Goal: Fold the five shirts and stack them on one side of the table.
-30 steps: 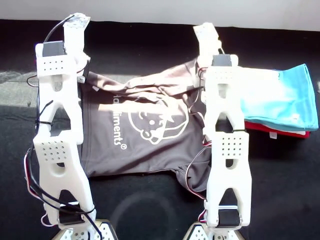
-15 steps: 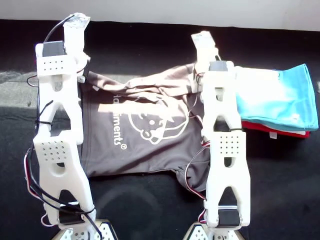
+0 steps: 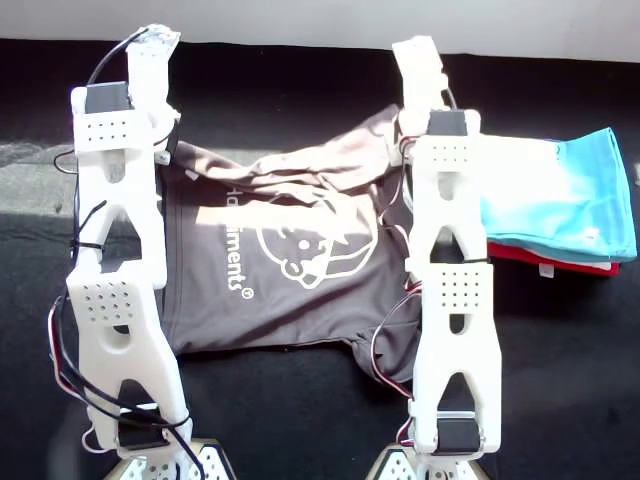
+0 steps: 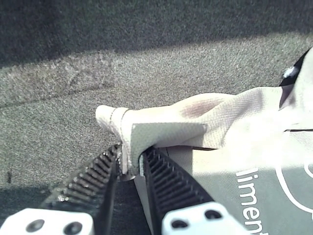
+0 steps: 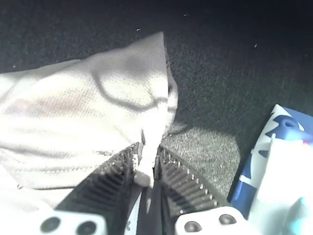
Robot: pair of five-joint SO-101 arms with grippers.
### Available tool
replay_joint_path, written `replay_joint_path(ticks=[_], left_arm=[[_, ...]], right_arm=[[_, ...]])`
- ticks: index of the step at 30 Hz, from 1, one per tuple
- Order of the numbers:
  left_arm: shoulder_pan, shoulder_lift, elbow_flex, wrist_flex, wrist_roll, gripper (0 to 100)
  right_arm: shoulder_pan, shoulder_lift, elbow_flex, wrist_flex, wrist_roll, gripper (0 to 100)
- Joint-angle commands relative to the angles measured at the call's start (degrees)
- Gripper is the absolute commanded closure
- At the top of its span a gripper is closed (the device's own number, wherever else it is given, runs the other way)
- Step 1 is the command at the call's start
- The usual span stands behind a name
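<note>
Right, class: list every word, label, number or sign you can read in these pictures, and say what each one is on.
On the grey shirt: white lettering beside a white drawing. Its start lies under a fold, so no whole word reads.
At the lettering's end: a small circled mark, too small to read.
On the shirt stack: a white tag, too small to read.
Numbers: none.

Logged hard, direct sunlight. Saw glare bleaching the grey shirt [image 4: 195,117] just ahead of the left gripper [image 4: 131,164], a thin curling shadow across it ahead of the right gripper [image 5: 145,164], and the table [image 4: 146,24] in deep shade farther beyond both.
</note>
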Motion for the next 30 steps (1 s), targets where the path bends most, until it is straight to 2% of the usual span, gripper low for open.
replay_joint_path(ticks=[1, 8, 27, 30], left_arm=[[0.6, -0.6, -2.2, -0.7, -0.4, 99], [0.6, -0.6, -2.3, -0.5, -0.4, 99], [0.6, -0.6, -2.2, -0.6, -0.4, 99], [0.6, -0.6, -2.2, -0.6, -0.4, 99]], right_arm=[[0.7, -5.3, -5.8, 5.5, -0.3, 99.0], [0.7, -2.7, -1.2, 8.6, 5.5, 93.3], [0.7, 0.3, -1.1, 5.1, 5.5, 92.8], [0.7, 0.5, -1.1, 5.6, 5.4, 88.9]])
